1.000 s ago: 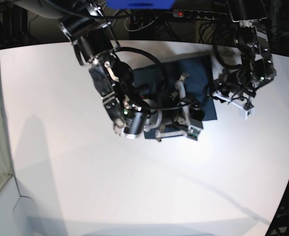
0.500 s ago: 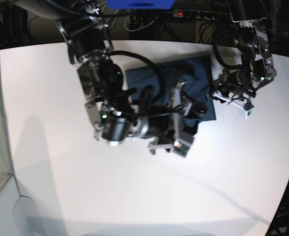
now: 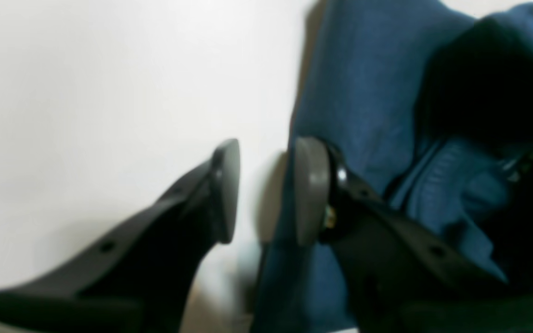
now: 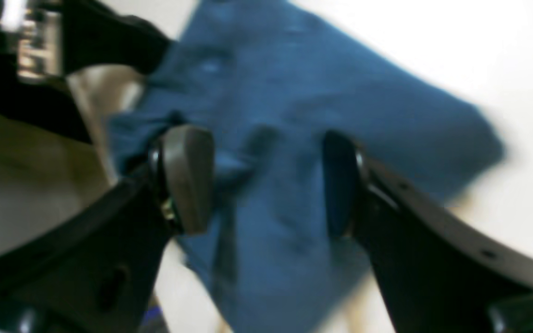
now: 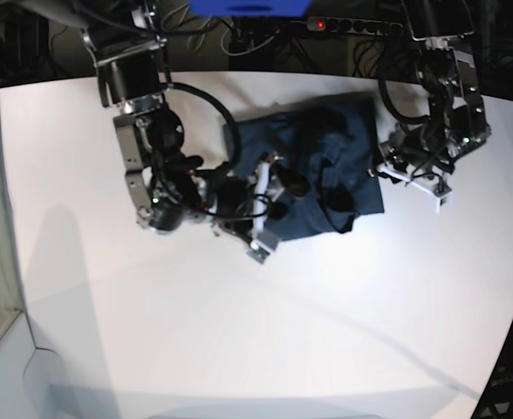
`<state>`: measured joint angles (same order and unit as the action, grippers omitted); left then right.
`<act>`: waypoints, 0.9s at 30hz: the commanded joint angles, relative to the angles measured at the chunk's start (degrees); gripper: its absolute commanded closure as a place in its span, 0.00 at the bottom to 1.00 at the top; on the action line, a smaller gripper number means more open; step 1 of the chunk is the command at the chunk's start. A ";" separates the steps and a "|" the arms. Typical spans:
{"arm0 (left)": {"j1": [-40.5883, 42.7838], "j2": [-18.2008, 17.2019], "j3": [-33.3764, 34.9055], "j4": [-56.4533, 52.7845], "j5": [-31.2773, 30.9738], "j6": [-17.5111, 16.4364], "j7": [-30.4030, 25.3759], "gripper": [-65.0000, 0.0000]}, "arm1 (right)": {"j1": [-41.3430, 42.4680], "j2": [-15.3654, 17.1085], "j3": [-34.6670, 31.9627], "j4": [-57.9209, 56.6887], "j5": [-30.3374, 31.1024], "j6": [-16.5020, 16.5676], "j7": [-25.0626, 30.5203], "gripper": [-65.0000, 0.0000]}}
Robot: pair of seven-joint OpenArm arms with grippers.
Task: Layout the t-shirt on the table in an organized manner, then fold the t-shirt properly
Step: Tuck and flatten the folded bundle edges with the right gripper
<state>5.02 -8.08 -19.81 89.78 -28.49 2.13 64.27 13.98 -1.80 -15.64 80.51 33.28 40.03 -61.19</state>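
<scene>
Now the right pincer [image 4: 266, 185] stands wide apart and holds nothing, having drawn back toward the white tabletop's [image 5: 239, 332] left since a second ago, when it sat over the cloth; the dark navy-blue soft cloth t-shirt [image 5: 326, 166] lies rumpled near the far edge, more of it uncovered than before; the left pincer [image 3: 266, 192] stays narrowly parted at the shirt's edge, gripping nothing visible.

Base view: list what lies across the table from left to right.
Bare table → right gripper, open → t-shirt → left gripper
</scene>
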 commanded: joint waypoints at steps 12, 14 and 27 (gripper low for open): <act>-0.49 -0.41 -0.10 0.55 0.05 0.11 0.30 0.69 | 3.56 -2.11 -12.36 -14.00 1.32 -0.03 13.23 0.42; -0.58 -0.41 -0.10 0.55 0.05 0.11 0.30 0.69 | 3.65 -2.20 -12.45 -12.51 1.32 -0.03 12.53 0.42; -0.58 -1.29 -0.10 0.55 -0.04 0.11 0.30 0.69 | 4.53 5.98 -0.14 7.80 1.23 -0.03 2.95 0.41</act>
<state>4.89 -8.80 -19.81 89.69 -28.51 2.13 64.45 16.75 3.84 -16.12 87.55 33.91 39.86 -59.13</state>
